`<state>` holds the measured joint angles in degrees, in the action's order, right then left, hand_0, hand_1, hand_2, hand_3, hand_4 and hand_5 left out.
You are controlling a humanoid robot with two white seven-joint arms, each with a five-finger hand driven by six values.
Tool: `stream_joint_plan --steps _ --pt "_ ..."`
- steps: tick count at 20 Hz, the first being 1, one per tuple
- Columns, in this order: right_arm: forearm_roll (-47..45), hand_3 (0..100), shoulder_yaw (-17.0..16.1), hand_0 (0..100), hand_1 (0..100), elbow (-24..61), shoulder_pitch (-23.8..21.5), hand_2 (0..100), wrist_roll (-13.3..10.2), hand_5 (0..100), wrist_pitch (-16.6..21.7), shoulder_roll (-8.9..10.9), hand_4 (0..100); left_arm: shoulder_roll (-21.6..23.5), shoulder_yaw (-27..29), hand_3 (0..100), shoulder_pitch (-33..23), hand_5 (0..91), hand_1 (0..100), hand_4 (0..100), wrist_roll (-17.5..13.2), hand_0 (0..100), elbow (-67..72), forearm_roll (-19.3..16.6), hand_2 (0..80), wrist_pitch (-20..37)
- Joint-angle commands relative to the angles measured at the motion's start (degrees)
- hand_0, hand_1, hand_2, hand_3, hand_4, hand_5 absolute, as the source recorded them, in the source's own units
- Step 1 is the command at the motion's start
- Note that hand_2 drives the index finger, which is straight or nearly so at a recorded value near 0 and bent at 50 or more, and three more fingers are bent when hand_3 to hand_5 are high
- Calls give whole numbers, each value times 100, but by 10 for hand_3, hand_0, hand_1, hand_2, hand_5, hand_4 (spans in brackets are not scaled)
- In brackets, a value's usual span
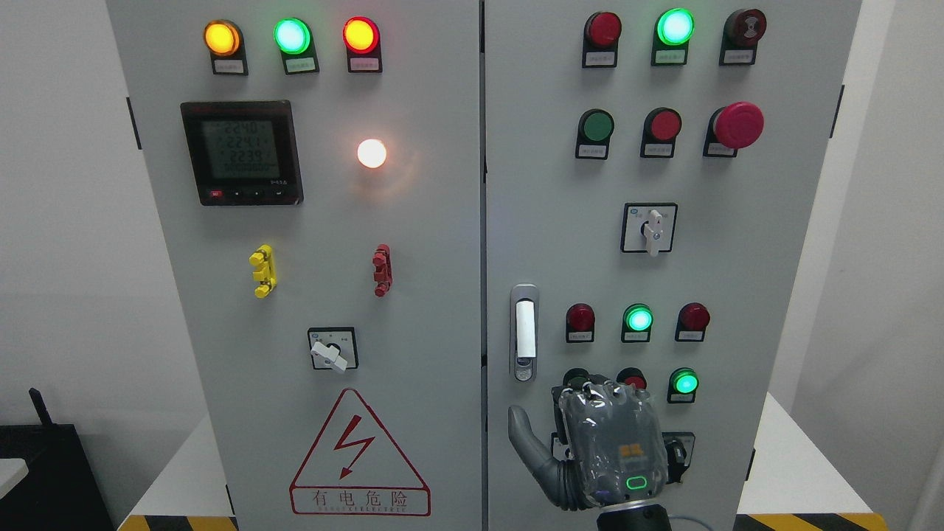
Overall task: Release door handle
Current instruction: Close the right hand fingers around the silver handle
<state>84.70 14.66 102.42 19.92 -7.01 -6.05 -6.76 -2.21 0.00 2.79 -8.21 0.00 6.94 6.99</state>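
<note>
The grey door handle (pixel 523 332), with a white lever and a keyhole at its foot, stands upright on the left edge of the cabinet's right door (pixel 737 258). My right hand (pixel 582 435) rises from the bottom edge, below the handle and slightly to its right, back toward the camera. Its thumb (pixel 525 439) is spread out to the left and its fingers (pixel 597 394) point toward the door panel. It holds nothing and does not touch the handle. The left arm is out of view.
The hand partly hides a row of buttons and a rotary switch (pixel 678 453) on the right door. Higher up are a selector switch (pixel 649 228), lit lamps and a red emergency button (pixel 737 124). The left door (pixel 428 243) carries a meter (pixel 242 153) and a warning triangle (pixel 359 457).
</note>
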Motion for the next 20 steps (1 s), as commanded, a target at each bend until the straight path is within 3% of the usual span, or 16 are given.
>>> stream_joint_plan --steps 1,3,20 --pt "135 1000 -15 403 0 6 187 954 147 903 -53 -9 907 1 62 0 2 0 389 0 3 120 97 0 0 -5" --pt "179 1000 -15 397 0 6 223 954 297 903 -185 -9 908 1 62 0 2 0 389 0 3 120 97 0 0 -5" --pt "205 1000 11 366 8 -11 513 951 543 909 -309 -53 908 1 62 0 -7 0 389 0 3 120 97 0 0 -5"
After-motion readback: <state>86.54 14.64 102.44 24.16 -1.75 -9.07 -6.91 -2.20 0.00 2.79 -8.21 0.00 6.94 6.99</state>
